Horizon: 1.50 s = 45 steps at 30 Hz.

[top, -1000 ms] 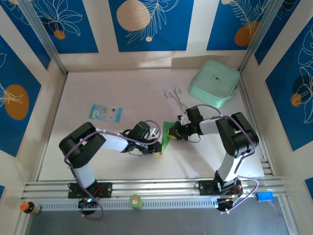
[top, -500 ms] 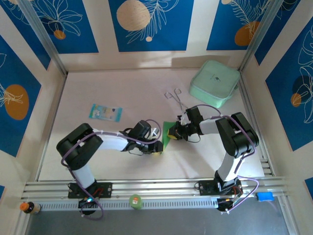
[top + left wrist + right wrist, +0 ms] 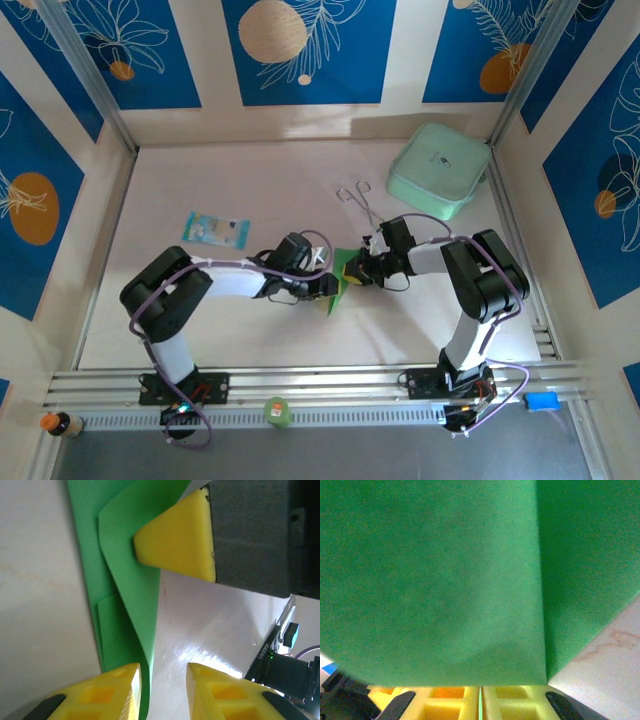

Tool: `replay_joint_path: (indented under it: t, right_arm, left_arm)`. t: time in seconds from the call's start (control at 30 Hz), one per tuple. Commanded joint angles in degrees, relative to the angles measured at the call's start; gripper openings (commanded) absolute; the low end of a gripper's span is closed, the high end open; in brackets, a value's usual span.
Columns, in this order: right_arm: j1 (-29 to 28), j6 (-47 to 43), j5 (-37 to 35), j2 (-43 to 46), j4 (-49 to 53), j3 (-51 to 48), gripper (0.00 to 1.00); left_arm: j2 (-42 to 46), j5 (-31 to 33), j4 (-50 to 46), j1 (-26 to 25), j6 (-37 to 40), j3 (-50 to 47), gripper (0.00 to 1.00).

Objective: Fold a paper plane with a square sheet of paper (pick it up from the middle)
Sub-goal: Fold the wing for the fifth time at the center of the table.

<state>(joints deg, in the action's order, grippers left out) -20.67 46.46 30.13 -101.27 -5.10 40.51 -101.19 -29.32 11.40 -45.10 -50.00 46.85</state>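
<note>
While right claw (image 3: 350, 272) pinches it, paper (image 3: 338, 283) touches table (image 3: 200, 310).

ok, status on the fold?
Right gripper shut on the green paper. Left gripper open at the paper's edge. Mint box, blue packet well clear.

OBSTACLES: paper sheet (image 3: 339, 284) centre, forceps (image 3: 358, 200) behind it, mint box (image 3: 440, 170) far-right, packet (image 3: 215, 230) left | FREE: table (image 3: 200, 175) far-left, near strip

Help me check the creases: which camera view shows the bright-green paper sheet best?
Left wrist: the bright-green paper sheet shows sharp, layered folded edges. Top external shows a small green sliver; right wrist, a close blurred green surface.
</note>
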Motion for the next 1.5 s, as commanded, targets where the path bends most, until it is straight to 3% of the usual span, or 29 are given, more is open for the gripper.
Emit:
replay_joint_path:
  t: [0.0, 0.2, 0.67, 1.13, 1.47]
  right_arm:
    - [-1.13, -0.32, -4.67, -1.91, 2.54, -1.25, 0.11]
    - [-1.02, -0.32, -4.64, -1.82, 2.49, -1.23, 0.11]
    - [-0.97, 0.05, -4.04, -1.39, 1.92, -1.59, 0.11]
    - [-0.96, -0.13, -3.51, 0.25, 2.49, -1.4, 0.11]
    - [2.81, -2.85, -3.9, 8.78, 5.31, -2.97, 0.18]
  left_arm:
    - [-2.31, -2.18, -0.32, 0.62, 0.57, 1.71, 0.3]
    - [-2.98, -0.97, -0.13, 0.69, -0.16, 1.08, 0.31]
    - [-7.67, -4.73, 2.37, 0.94, -0.56, 2.88, 0.24]
    - [-9.37, -5.6, 4.19, 1.08, -0.34, 2.48, 0.07]
    - [-10.26, -9.61, 19.06, 3.24, -7.8, -4.57, 0.0]
